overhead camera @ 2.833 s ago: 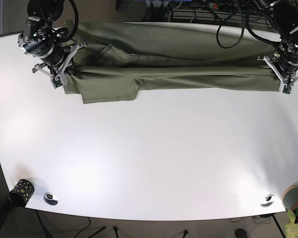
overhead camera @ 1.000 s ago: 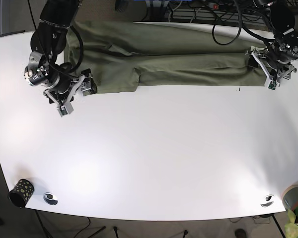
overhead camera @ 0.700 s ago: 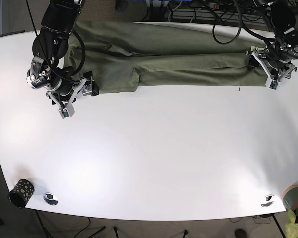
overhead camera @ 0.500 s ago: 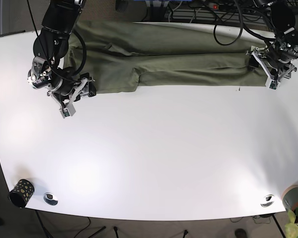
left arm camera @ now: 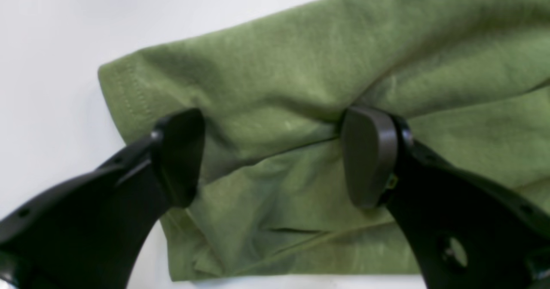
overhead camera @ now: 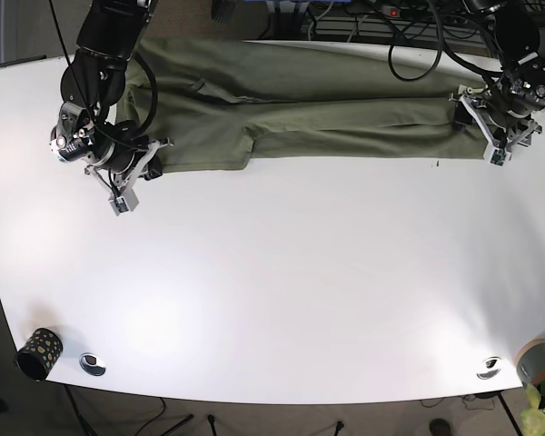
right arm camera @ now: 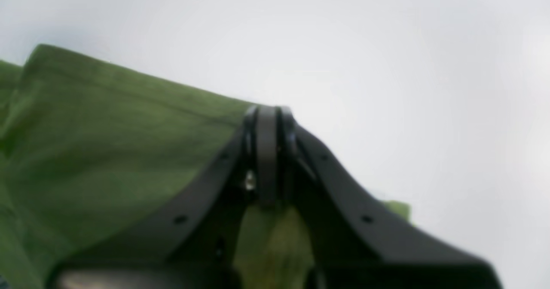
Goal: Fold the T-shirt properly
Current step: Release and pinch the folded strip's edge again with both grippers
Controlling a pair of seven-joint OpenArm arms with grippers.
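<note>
The olive T-shirt (overhead camera: 300, 109) was laid along the worktop's (overhead camera: 291, 282) far edge. The left gripper's (left arm camera: 275, 160) fingers were spread over its corner; the right gripper's (right arm camera: 266, 151) fingers were pressed together on its edge.

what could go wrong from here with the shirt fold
The right end effector is shut on only a thin edge of the olive-green cotton T-shirt; that edge might slip out if pulled.

The left end effector is open astride a bunched fold, so closing may pinch several layers.

The shirt lies near the far edge of the white table.
</note>
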